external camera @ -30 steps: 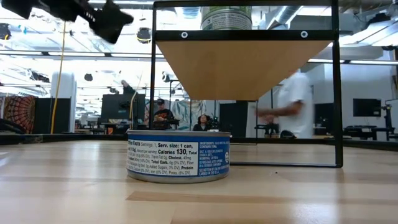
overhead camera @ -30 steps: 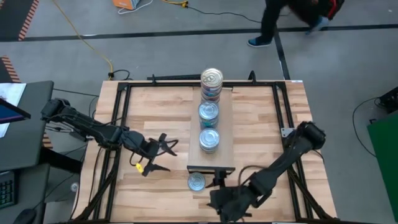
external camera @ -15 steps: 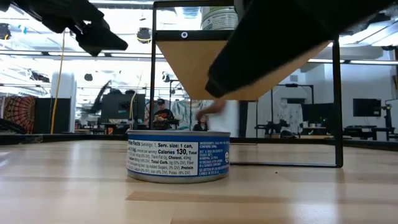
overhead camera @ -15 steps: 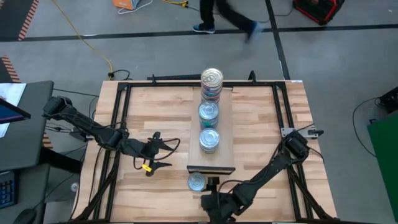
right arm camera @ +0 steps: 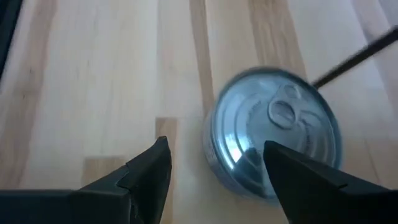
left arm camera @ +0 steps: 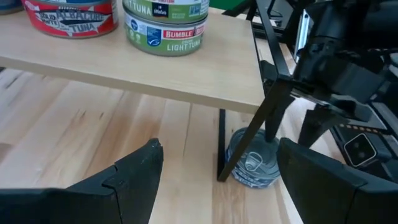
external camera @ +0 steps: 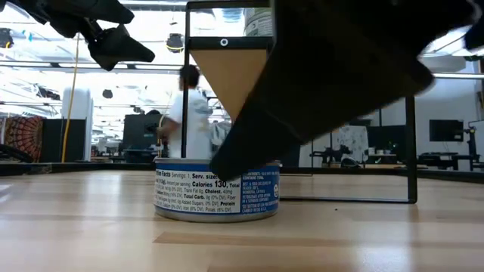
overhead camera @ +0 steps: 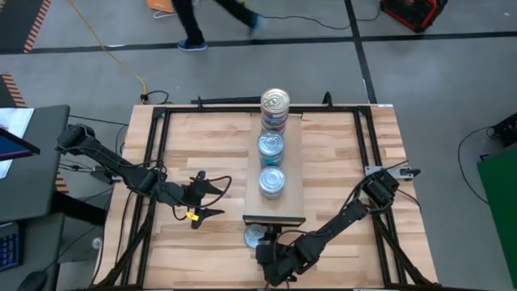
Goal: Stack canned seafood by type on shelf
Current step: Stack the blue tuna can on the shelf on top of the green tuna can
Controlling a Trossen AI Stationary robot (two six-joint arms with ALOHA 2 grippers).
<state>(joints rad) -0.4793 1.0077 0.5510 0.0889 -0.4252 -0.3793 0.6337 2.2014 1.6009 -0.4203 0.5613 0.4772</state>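
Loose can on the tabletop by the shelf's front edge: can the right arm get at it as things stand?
Probably yes: the right gripper is open just short of the can, with bare tabletop around it.

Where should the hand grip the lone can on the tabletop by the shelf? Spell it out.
Grip the can across its round side wall, coming straight down from above with the right hand. It lies flat, lid up, with open tabletop around it; the shelf stands beside it.

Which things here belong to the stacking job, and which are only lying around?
Belonging to the job:
- the shelf, with tins stacked on it
- the lone tin on the tabletop by the shelf's near end
- the right gripper, open beside that tin
- the left gripper, open, waiting left of the shelf

Just lying about:
- yellow cable on the floor
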